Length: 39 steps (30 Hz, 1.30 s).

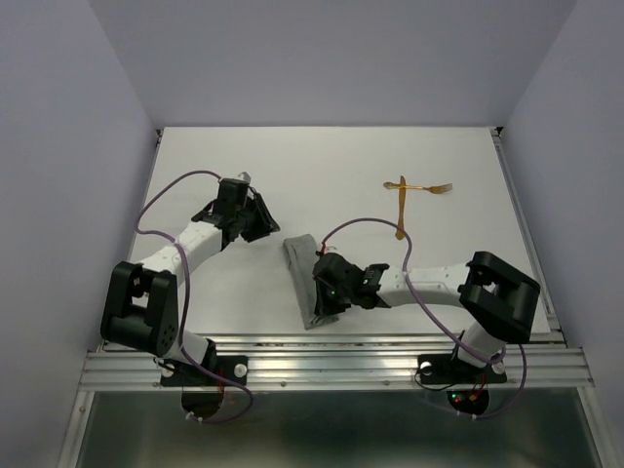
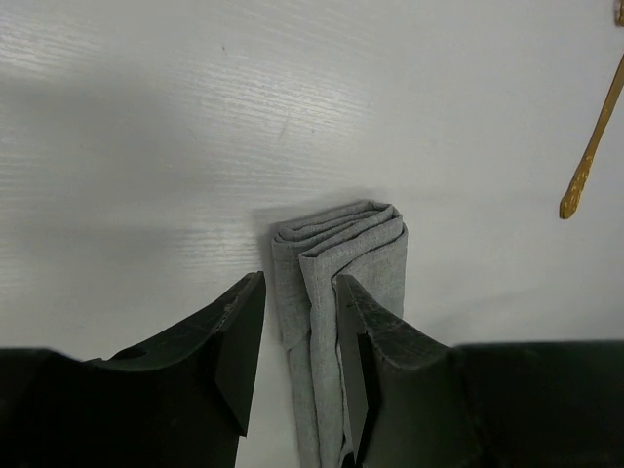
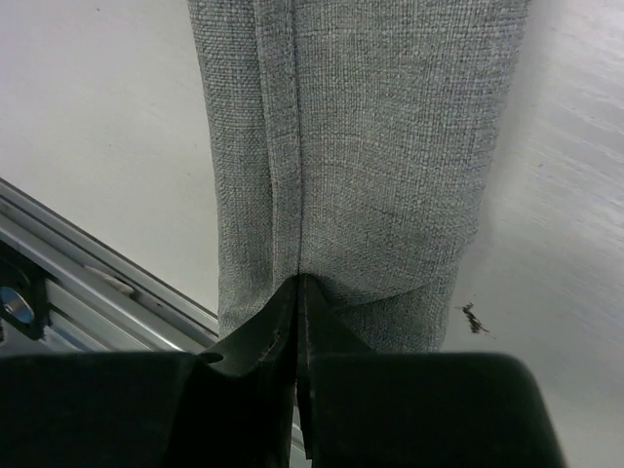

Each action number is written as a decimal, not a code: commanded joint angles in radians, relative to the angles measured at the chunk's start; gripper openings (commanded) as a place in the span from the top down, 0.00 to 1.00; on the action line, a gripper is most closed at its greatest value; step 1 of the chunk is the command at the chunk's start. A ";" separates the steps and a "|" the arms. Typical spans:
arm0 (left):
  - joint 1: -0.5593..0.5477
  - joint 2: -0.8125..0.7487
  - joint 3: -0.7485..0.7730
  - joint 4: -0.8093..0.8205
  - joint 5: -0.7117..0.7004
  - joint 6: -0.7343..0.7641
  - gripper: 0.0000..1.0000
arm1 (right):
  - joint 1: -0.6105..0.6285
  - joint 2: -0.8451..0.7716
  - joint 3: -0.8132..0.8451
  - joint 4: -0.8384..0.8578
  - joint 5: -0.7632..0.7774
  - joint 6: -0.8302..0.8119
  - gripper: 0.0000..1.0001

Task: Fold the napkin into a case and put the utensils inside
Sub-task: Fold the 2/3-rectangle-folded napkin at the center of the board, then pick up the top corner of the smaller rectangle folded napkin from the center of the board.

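Note:
The napkin (image 1: 300, 263) is a narrow grey folded strip lying on the white table, running from mid-table toward the near edge. My right gripper (image 1: 328, 295) sits over its near half. In the right wrist view that gripper (image 3: 298, 281) is shut, its tips touching the napkin (image 3: 370, 146) at a lengthwise fold line, and no cloth shows between them. My left gripper (image 1: 255, 222) hovers left of the strip's far end. Its jaws (image 2: 297, 283) stand open, and the layered end of the napkin (image 2: 351, 244) shows through the gap. Two golden utensils (image 1: 402, 210) lie crossed at the far right, and one handle (image 2: 595, 146) shows in the left wrist view.
A metal rail (image 1: 331, 356) runs along the table's near edge, close to the napkin's near end (image 3: 78, 283). White walls enclose the table on the left, back and right. A small dark speck (image 3: 471, 317) marks the table beside the cloth.

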<state>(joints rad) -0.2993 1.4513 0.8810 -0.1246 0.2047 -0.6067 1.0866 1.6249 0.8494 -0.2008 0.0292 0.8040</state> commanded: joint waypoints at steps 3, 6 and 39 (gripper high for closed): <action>0.002 -0.043 -0.020 0.003 -0.010 0.012 0.53 | 0.013 0.078 -0.006 -0.024 0.122 0.017 0.95; 0.002 -0.048 -0.019 0.005 -0.004 0.021 0.52 | -0.019 0.063 -0.027 -0.074 0.210 0.003 0.95; 0.160 -0.114 0.004 -0.113 -0.013 0.012 0.36 | -0.168 0.374 0.708 -0.141 0.244 -0.362 0.19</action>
<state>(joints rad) -0.1585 1.4094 0.8852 -0.2035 0.2111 -0.6186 0.9112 1.9720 1.4815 -0.3336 0.2981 0.4877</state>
